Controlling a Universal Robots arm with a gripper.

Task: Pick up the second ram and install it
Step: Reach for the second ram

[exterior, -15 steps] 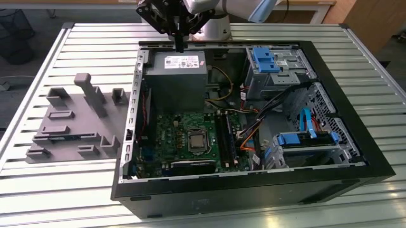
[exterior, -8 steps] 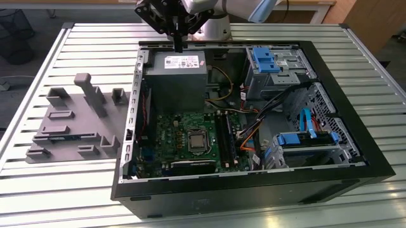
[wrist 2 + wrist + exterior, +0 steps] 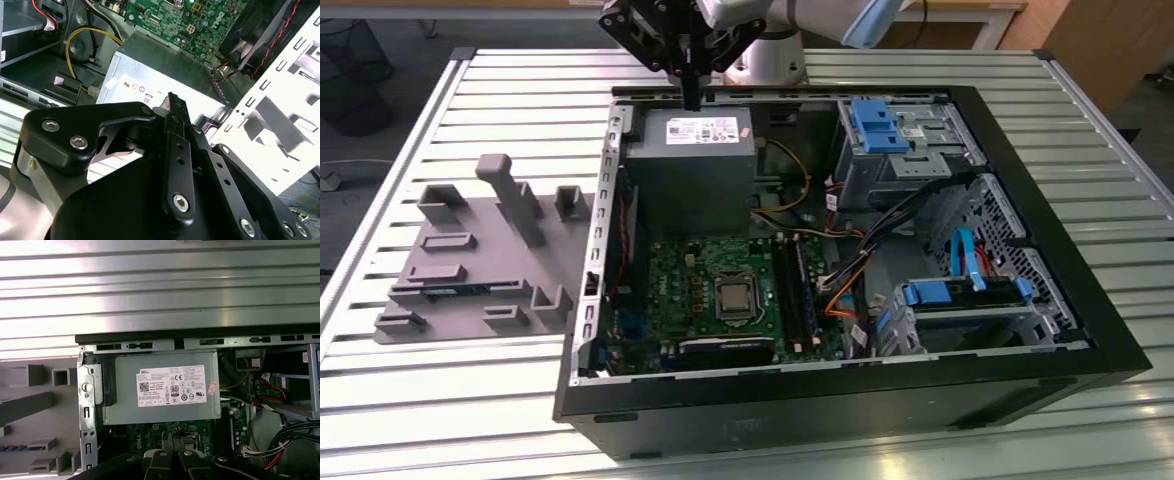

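Dark green and thin, the second ram (image 3: pixel 454 291) lies flat in the grey fixture (image 3: pixel 494 240) on the slatted table (image 3: pixel 454 400), just outside the open computer case (image 3: pixel 854 400), towards the exterior view's left. In the first wrist view the second ram (image 3: pixel 20 447) sits in a groove of the fixture (image 3: pixel 30 410), with nothing touching it. My gripper (image 3: pixel 692 100) hangs above the power supply (image 3: pixel 687 165) at the far end of the case, well apart from the stick. Its fingers are pressed together and carry nothing, as the first wrist view shows at the gripper (image 3: pixel 170 440). I judge the pick-up not yet done: grasping, transfer and seating in the memory slots (image 3: pixel 797 290) on the motherboard (image 3: pixel 707 285) all remain. Whether a first stick is already seated there, I cannot tell.
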